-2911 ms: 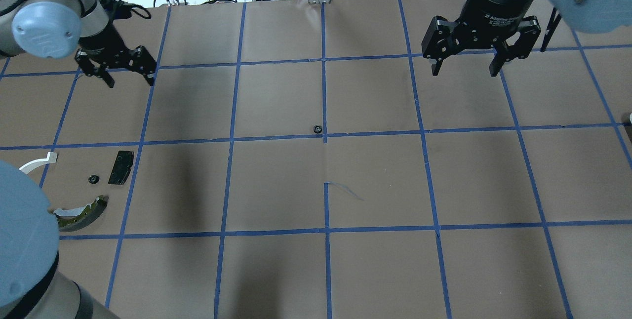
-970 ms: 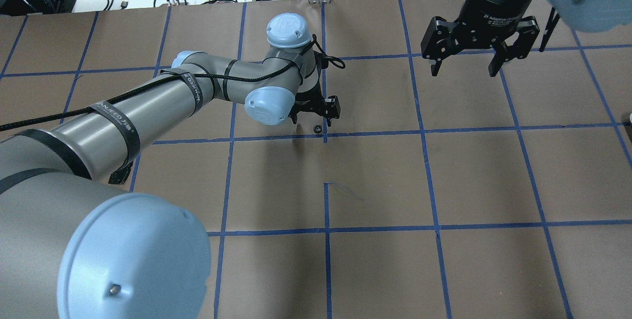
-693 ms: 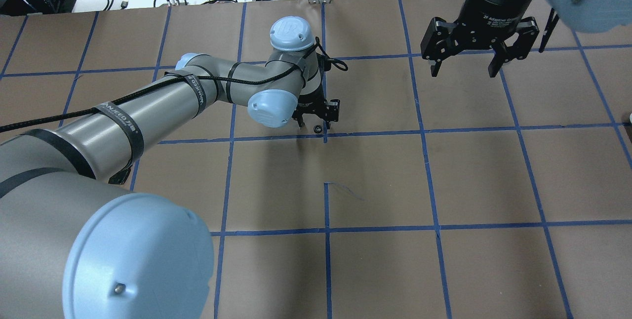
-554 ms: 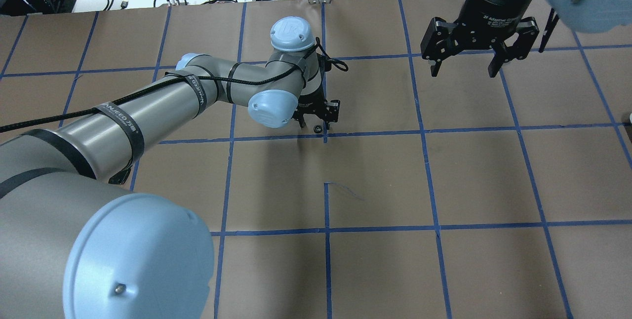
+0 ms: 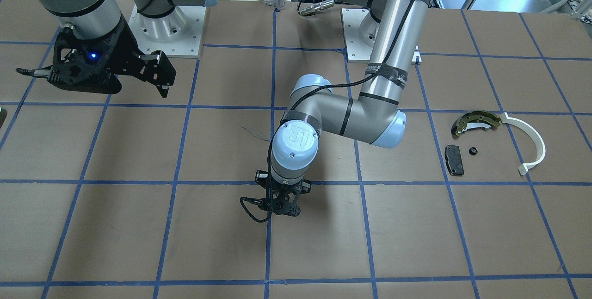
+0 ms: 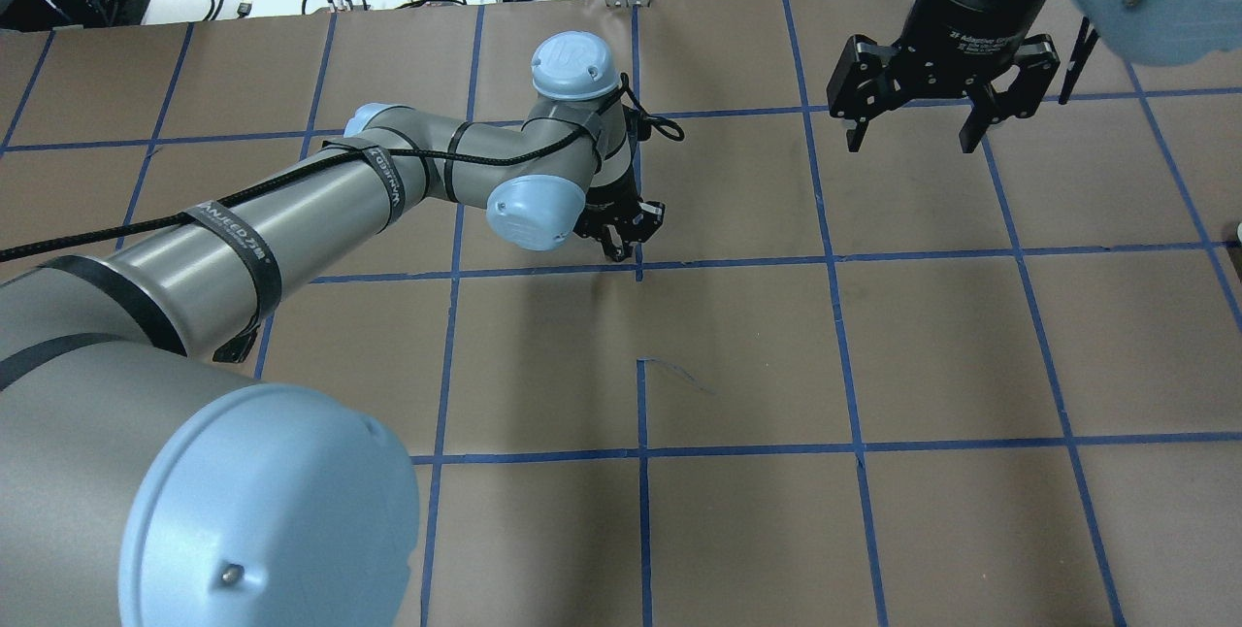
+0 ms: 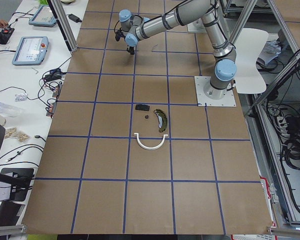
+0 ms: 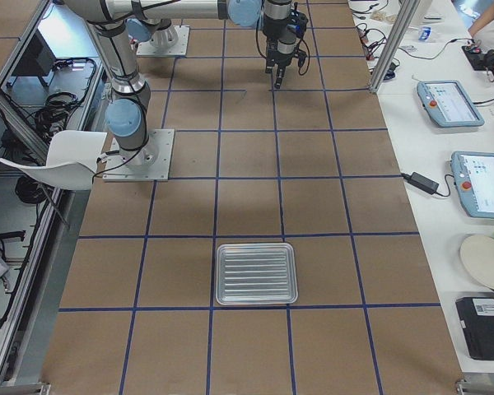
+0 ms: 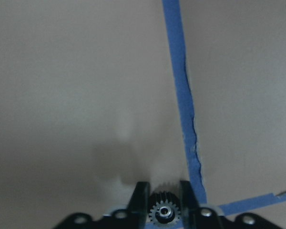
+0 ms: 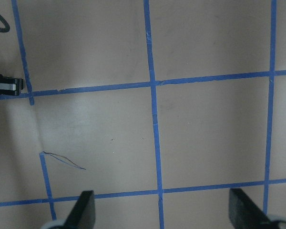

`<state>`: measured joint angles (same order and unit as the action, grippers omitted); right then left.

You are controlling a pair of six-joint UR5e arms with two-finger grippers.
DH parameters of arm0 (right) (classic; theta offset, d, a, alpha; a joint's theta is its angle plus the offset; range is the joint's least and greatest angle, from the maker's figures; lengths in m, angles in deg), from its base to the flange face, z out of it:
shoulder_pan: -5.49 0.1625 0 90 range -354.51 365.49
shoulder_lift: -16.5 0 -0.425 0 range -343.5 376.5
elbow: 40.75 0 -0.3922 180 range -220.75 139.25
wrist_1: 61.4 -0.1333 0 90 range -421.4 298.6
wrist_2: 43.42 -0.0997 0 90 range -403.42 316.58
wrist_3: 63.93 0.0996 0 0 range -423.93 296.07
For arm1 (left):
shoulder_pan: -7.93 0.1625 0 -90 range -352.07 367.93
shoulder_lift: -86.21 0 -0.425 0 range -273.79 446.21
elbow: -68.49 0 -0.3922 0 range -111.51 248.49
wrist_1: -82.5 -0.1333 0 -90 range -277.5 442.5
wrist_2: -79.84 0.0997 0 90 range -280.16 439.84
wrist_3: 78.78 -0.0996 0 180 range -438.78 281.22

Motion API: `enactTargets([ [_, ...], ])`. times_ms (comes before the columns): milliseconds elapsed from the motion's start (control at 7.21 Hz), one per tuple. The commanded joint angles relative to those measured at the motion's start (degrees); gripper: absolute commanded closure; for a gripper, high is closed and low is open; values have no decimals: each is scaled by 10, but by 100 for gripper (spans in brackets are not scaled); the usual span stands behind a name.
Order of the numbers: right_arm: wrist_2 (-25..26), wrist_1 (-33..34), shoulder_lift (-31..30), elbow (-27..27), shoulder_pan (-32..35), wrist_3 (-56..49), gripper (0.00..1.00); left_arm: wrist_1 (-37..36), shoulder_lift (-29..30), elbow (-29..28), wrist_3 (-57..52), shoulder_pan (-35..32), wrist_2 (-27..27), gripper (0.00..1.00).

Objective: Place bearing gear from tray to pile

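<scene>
1. Pinched gear [image 9: 164, 213] with left gripper [image 5: 283, 210] at table [image 5: 138, 225] centre.
2. Held right gripper [image 5: 91, 82] spread, empty, at 10 o'clock.
3. Seemingly risked losing gear: thin toothed rim, long carry to pile [image 5: 454, 159] at 3 o'clock.

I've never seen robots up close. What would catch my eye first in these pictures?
The long left arm reaches to the middle of the table, where its left gripper pinches a tiny black gear beside a blue tape line. The right gripper hangs open above the table, holding nothing. Off to the side lies a small pile: a white arc, a curved brake shoe and a black pad.
</scene>
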<state>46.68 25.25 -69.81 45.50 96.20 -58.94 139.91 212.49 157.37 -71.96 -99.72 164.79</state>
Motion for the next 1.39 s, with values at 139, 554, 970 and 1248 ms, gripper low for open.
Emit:
enactTargets([
  [139,0,0,0,0,0,0,0,89,-31,-40,-38,59,7,100],
  [554,0,0,0,0,0,1,0,294,-67,-147,-150,222,60,100],
  [970,0,0,1,1,0,0,0,297,-67,-147,-271,360,113,100],
  [1248,0,0,3,0,0,1,0,293,-62,-120,-360,435,113,100],
])
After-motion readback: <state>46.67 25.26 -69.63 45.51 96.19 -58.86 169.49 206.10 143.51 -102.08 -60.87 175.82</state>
